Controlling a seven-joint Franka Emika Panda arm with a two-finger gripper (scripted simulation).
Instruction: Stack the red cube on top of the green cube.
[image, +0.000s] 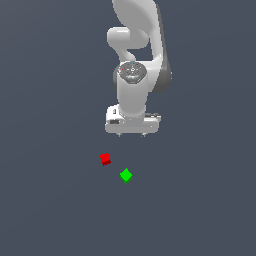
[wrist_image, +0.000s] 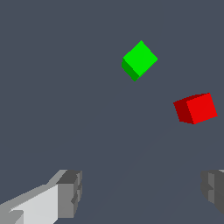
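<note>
Approaching stage of the stacking task: the end effector hangs above the table with its fingers spread wide and nothing between them. Neither cube is touched yet. Nearest to the end effector, the red cube rests on the table ahead of the fingertips and off to one side of their midline; in the wrist view it appears as a small block closer to one finger than the other. Just beyond it, close by but not touching, lies the green cube, turned corner-on relative to the fingers.

To do this step well, the end effector should probably be centred over the red cube first, with its fingers turned to meet two flat faces, then lowered straight down; a skewed descent could nudge the cube toward its green neighbour.

Farther out, the table is a plain dark grey-blue plane with no visible edge, and no walls or furnishings can be made out.
</note>
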